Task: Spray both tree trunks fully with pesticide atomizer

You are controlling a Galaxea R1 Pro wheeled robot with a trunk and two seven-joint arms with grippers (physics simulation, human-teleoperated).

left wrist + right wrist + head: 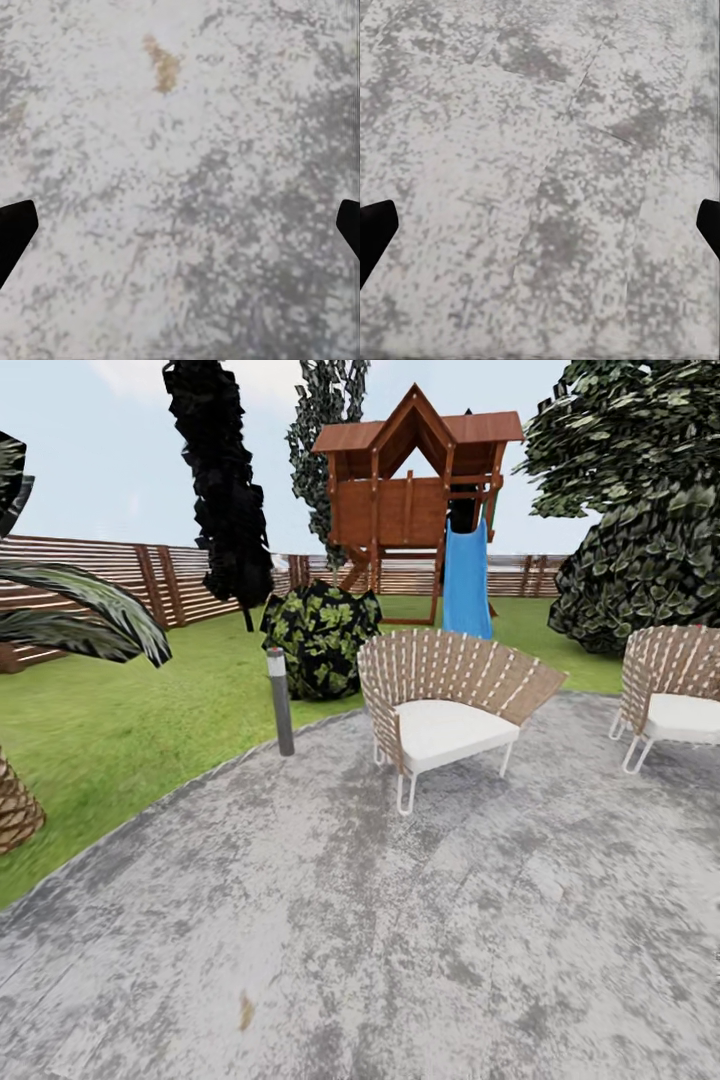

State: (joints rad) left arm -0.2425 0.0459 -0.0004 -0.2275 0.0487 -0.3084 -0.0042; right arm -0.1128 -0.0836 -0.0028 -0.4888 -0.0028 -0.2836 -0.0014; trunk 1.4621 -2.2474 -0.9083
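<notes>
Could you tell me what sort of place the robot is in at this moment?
It looks like a fenced back garden with a paved patio. A wooden playhouse with a blue slide stands on the lawn, a slatted wooden fence runs behind, and woven chairs sit on grey paving.

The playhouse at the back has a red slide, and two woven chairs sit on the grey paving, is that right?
Not quite. The slide on the wooden playhouse is blue, not red, as the head view shows. The two woven chairs do sit on the grey paving.

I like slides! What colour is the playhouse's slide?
Bright blue slide on the wooden playhouse, clearest in the head view.
</notes>
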